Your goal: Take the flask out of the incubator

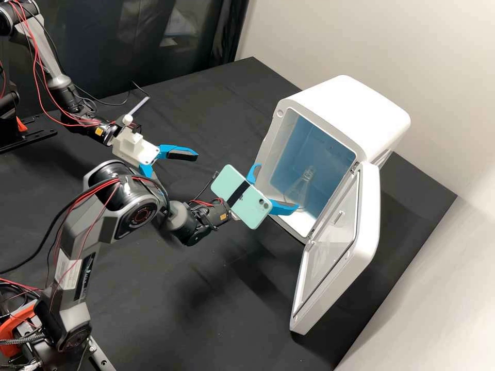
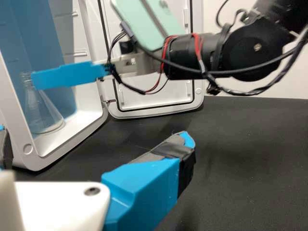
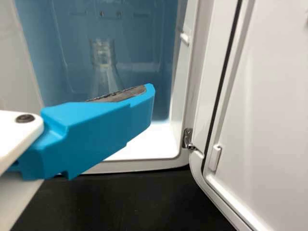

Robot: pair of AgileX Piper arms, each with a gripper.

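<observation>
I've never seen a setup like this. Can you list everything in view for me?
Incubator: one, white outside, blue inside, on the right part of the bench.
Door: one, white, swung open on the incubator's near side.
Flask: one, clear glass, upright inside the incubator.
Bench: one, black, under everything.
Curtain: one, black, behind the bench.
Phone: one, mint green, strapped at the right arm's wrist.
Wires: several, red and black, along both arms.
Right gripper: one, white with blue fingers, open, at the incubator's opening.
Left gripper: one, same colours, open, above the bench, back from the incubator.
</observation>
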